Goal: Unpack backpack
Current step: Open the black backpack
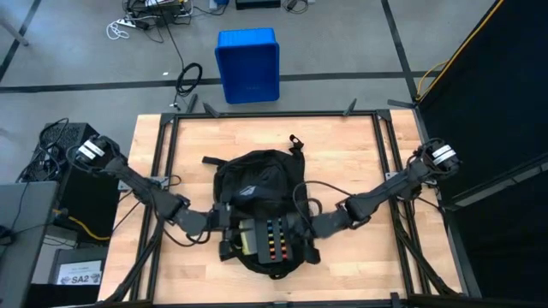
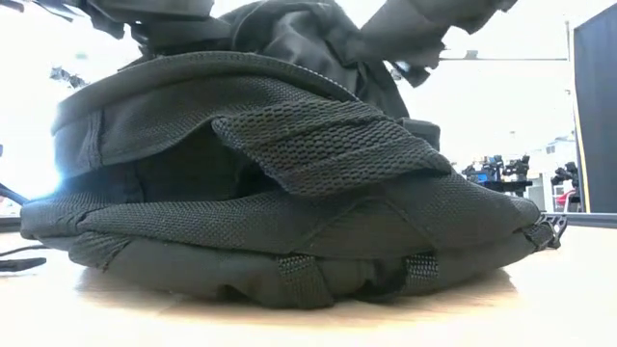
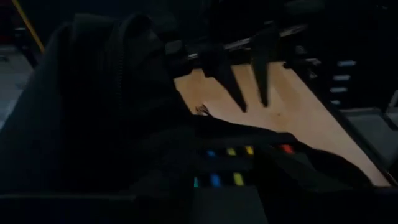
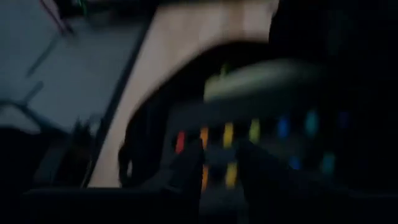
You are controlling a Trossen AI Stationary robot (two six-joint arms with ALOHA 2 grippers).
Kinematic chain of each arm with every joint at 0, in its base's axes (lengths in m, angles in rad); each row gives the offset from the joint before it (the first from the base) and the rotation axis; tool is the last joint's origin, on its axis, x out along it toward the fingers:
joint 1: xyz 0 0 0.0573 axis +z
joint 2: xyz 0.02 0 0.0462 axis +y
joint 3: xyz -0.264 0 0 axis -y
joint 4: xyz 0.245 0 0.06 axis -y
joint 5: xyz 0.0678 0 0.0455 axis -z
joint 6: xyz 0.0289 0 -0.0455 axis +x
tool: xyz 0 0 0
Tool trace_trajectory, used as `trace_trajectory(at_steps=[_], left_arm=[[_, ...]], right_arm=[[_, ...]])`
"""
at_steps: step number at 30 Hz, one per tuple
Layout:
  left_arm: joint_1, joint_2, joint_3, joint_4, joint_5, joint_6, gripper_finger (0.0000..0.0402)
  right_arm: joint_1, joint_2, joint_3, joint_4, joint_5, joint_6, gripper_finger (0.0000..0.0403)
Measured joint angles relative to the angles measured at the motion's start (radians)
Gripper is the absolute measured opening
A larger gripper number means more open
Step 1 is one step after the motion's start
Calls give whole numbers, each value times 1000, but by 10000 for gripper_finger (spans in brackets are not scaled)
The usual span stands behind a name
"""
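The backpack (image 1: 257, 192) was held open by both arms' fingers; their grip could not be told. The flap could slip shut.

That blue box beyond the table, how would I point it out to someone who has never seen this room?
Start at the wooden table where the black backpack lies between the two arms. Look past the table's far edge to the grey floor. There sits the blue bin, a squarish plastic box and the only bright blue thing among dark cables.
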Motion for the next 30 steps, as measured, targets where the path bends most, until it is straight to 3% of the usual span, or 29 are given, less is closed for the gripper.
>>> trace_trajectory(at_steps=[7,17,23,30], left_arm=[[45,0,0,19,6,6,145],[36,-59,28,67,22,207,152],[24,-109,131,-91,21,330,185],[-31,-62,185,-170,21,297,239]], right_arm=[[-155,0,1,277,2,-119,79],[-424,0,1,37,40,23,73],[-459,0,1,15,-3,38,71],[-467,0,1,8,-7,38,75]])
